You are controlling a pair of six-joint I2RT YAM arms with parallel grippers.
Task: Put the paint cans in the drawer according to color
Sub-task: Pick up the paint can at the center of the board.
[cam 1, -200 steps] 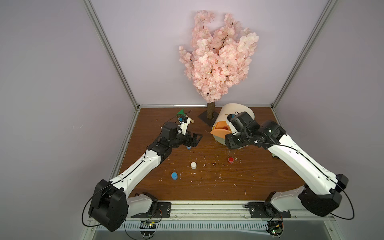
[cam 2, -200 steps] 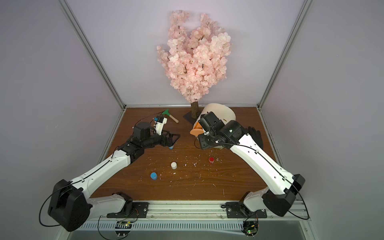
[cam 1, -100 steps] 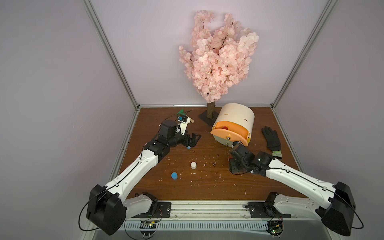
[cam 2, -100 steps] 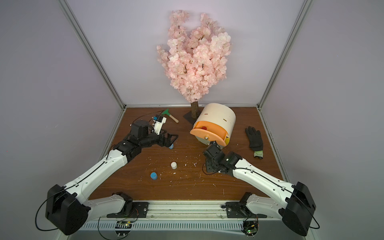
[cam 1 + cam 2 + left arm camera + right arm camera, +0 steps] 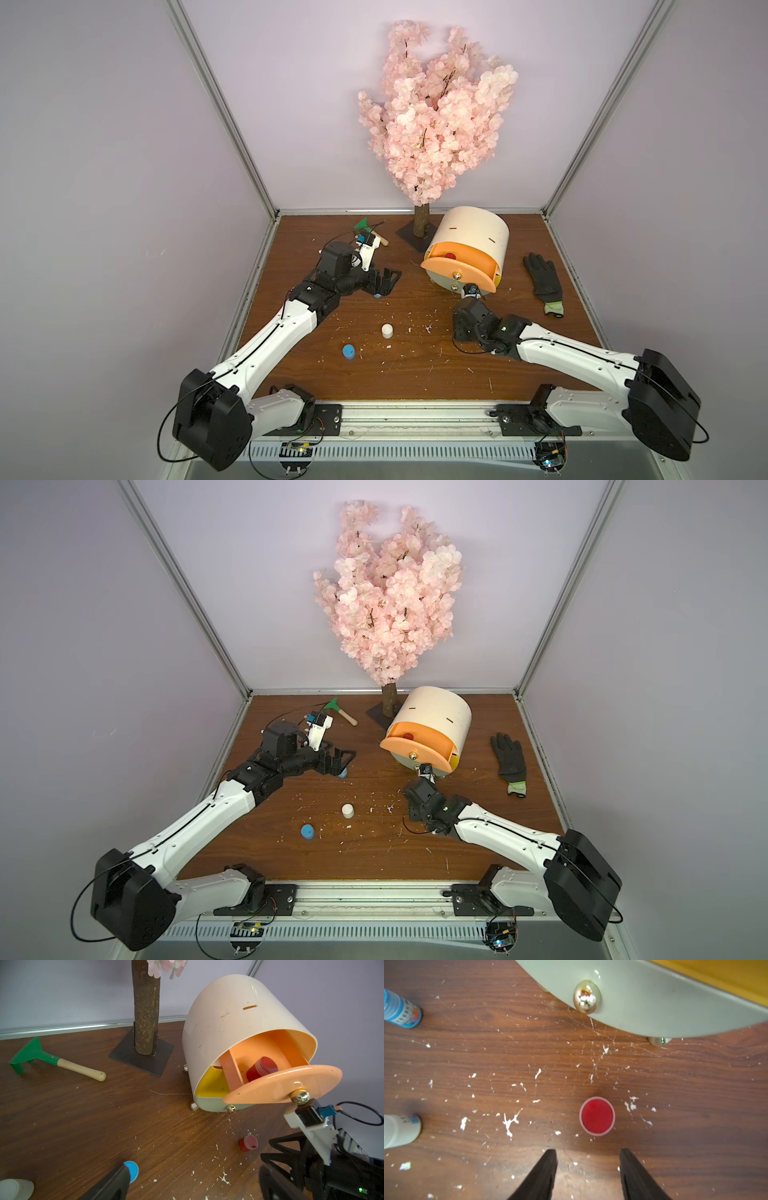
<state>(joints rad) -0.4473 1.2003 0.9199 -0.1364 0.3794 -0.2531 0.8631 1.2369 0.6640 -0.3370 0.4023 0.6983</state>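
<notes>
The right gripper [image 5: 587, 1150] is hovering low over the wooden table [image 5: 415, 374]. Its jaws are standing moderately apart and empty, and a red paint can [image 5: 597, 1115] is sitting upright just beyond the fingertips, near the grey bottom drawer [image 5: 654, 1007]. The peach-orange top drawer [image 5: 457, 276] of the cream drum cabinet [image 5: 469, 232] is standing pulled out, holding a second red paint can [image 5: 261, 1069]. The left gripper [image 5: 384, 284] is gaping wide beside a blue paint can [image 5: 377, 296]. Another blue can [image 5: 348, 351] and a white paint can [image 5: 387, 330] are standing mid-table.
</notes>
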